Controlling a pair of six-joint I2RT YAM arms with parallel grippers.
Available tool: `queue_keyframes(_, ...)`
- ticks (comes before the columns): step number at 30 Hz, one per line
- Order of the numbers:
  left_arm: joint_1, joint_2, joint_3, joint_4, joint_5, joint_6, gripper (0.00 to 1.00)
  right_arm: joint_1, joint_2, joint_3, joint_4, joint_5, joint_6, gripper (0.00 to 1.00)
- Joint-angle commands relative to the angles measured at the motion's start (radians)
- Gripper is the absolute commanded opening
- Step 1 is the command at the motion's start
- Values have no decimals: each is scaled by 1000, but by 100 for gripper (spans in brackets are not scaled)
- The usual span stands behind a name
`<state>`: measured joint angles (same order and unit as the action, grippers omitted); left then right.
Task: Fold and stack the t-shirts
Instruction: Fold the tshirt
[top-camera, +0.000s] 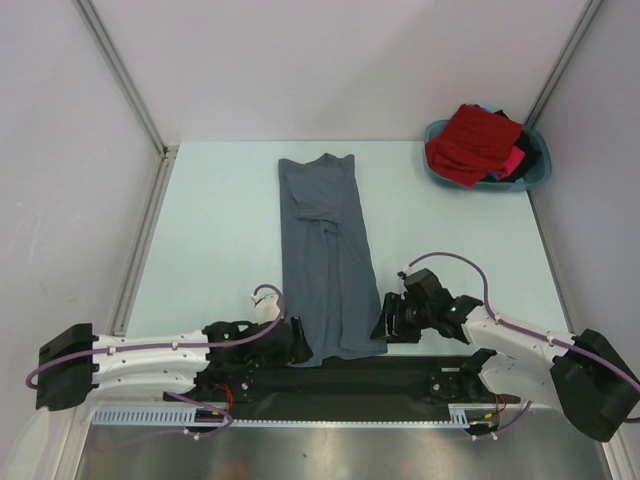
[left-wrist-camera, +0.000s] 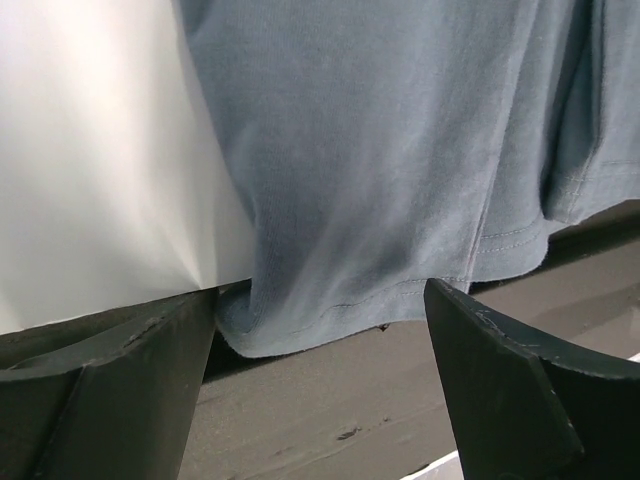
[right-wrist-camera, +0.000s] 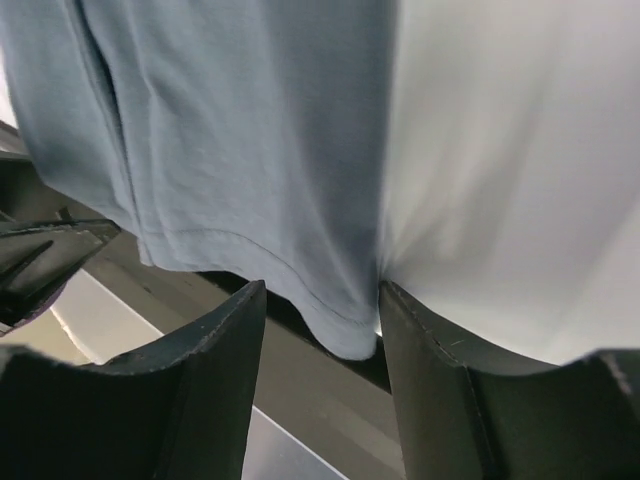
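Your grey t-shirt (top-camera: 325, 250) lies on the worktop (top-camera: 220, 220) as a long strip running near to far. Its near hem corners sit at your left gripper (left-wrist-camera: 318, 295) and right gripper (right-wrist-camera: 322, 290), both with jaws apart, clamping nothing.

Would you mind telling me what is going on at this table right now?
Two robot arms are partway through folding t-shirts. A grey t-shirt lies on the table, already folded lengthwise into a long strip, with its hem at the near edge. The left fingers and right fingers stand open around the hem's two corners and are not yet pinching it. More clothes, with a red shirt on top, wait in the teal basin at the far right corner.
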<state>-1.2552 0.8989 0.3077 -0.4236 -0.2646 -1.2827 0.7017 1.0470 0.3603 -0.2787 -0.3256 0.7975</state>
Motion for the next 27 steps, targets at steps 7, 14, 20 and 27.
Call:
queue_keyframes(7, 2, -32, -41, 85, -84, 2, 78, 53, 93, -15, 75, 5, 14, 50)
queue_keyframes(14, 2, -31, -55, 132, -62, 5, 21, 85, 65, -18, 47, 28, 40, 31)
queue_keyframes(20, 2, -25, -15, 106, -3, 26, 0, 127, -16, -1, -20, 62, 58, 3)
queue_keyframes(27, 2, -135, 69, -46, 31, 0, 0, 165, -142, 63, -186, 114, 55, 0)
